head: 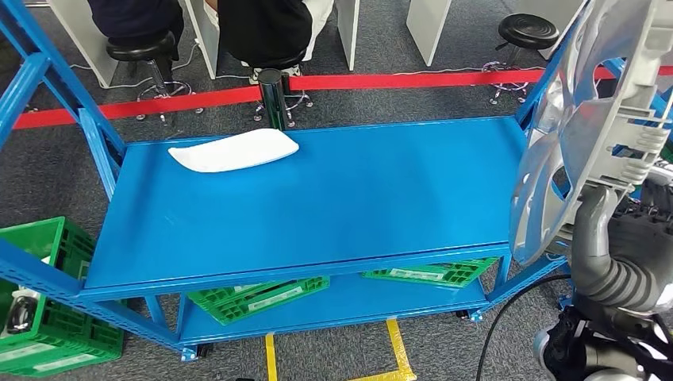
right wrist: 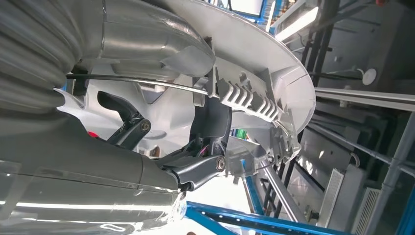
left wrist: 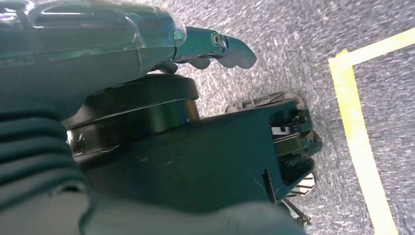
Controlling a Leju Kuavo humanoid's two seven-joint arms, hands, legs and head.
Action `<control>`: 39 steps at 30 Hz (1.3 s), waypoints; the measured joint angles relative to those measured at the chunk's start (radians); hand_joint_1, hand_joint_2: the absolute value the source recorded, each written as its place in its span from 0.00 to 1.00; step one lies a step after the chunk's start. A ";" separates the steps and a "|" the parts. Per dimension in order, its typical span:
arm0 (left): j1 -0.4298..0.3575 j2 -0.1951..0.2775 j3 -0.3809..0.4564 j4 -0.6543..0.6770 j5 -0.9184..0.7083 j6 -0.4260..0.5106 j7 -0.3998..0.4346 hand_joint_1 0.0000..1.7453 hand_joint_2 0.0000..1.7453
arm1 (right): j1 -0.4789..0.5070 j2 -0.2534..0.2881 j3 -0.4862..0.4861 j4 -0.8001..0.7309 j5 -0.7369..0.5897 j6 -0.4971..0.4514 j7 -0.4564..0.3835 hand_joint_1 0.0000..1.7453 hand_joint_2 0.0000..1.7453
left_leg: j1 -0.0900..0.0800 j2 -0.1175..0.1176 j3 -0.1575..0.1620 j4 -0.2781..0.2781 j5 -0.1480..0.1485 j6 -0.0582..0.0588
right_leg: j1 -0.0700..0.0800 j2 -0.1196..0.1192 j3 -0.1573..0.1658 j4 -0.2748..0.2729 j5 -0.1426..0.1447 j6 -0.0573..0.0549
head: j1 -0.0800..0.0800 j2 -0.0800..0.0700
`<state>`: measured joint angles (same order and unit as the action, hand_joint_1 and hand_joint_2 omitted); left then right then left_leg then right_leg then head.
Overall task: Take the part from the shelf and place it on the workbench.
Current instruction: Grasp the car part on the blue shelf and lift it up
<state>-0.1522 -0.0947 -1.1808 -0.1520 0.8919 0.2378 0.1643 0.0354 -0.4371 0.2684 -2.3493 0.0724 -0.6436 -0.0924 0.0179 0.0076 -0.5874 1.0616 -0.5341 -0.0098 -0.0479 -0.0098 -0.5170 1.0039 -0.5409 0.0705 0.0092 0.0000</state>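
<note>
My right hand (head: pixel 644 226) grips a large silver wheel cover (head: pixel 575 127) by its rim and holds it upright beyond the right end of the blue workbench (head: pixel 357 206). In the right wrist view dark fingers (right wrist: pixel 211 128) clamp the ribbed inner edge of the wheel cover (right wrist: pixel 254 63). A flat white part (head: pixel 234 149) lies on the bench's far left corner. My left hand (left wrist: pixel 215 46) hangs over the grey carpet with nothing in it, its fingers stretched out.
Green crates (head: pixel 262 295) (head: pixel 432 272) sit on the bench's lower level, and another green crate (head: pixel 48 317) stands on the floor at left. A chrome post (head: pixel 271 97), a red barrier band, stools and seated people are behind the bench. Yellow floor tape (head: pixel 397 349) marks the near side.
</note>
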 joint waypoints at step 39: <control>0.011 0.164 0.040 -0.008 0.223 0.083 -0.225 0.00 1.00 | -0.040 0.096 0.262 0.020 0.038 0.195 -0.163 1.00 1.00 | -0.001 0.009 0.003 -0.004 -0.001 -0.001 | 0.000 0.005 -0.001 -0.001 0.001 -0.001 | 0.000 0.000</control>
<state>-0.1408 0.0696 -1.1408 -0.1599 1.1153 0.3209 -0.0606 -0.0042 -0.3410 0.5305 -2.3288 0.1105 -0.4482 -0.2553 0.0168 0.0166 -0.5841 1.0578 -0.5348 -0.0107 -0.0475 -0.0051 -0.5181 1.0028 -0.5399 0.0697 0.0088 0.0000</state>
